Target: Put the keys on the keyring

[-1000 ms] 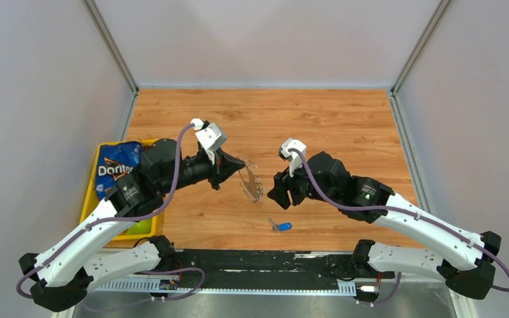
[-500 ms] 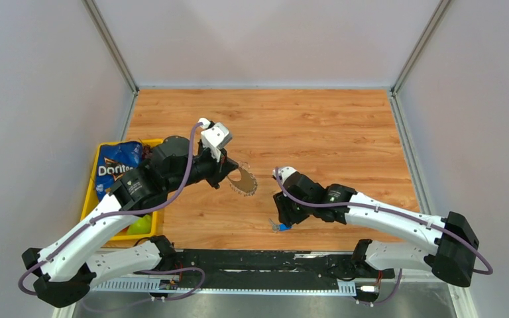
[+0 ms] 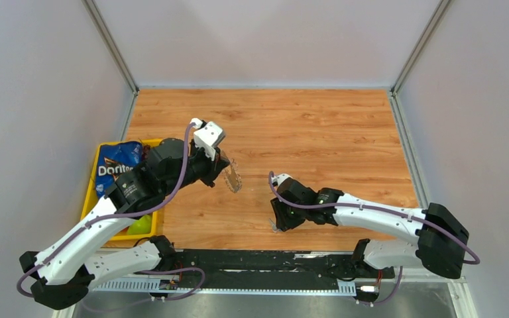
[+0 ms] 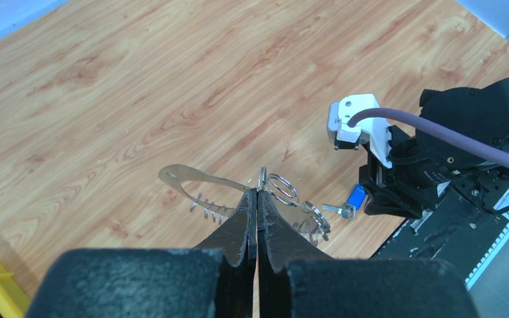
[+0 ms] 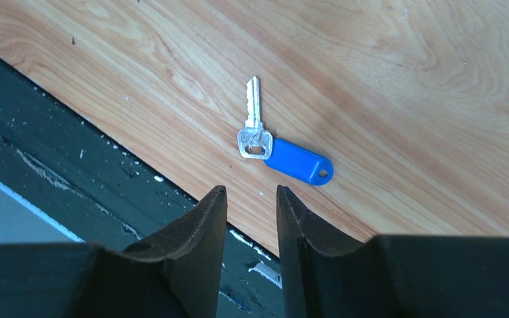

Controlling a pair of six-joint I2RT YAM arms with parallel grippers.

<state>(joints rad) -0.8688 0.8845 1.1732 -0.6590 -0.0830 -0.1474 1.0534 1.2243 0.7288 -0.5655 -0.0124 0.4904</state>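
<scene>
Silver key [image 5: 272, 154] w/ bright blue plastic head lies flat on wood tabletop [image 5: 404, 79], nr its front edge, blade pointing away from edge. Keyring [image 4: 199, 179], thin silver hoop w/ jagged fringe & small split rings, sits clamped in left gripper [image 4: 257, 192], apart from key.

Left wrist view: the key [image 4: 354, 198] is partly masked by the right end effector [image 4: 372, 201]; only part of its blue head and a silver stub show. The near arc of the keyring [image 4: 195, 177] is concealed behind the left end effector [image 4: 257, 193].

Top view: the key is almost wholly covered, and contact cannot be determined. The keyring's fringe is small but visible. The chip bag [image 3: 114, 167] and yellow bin [image 3: 87, 202] are partly blocked by the left arm.
</scene>
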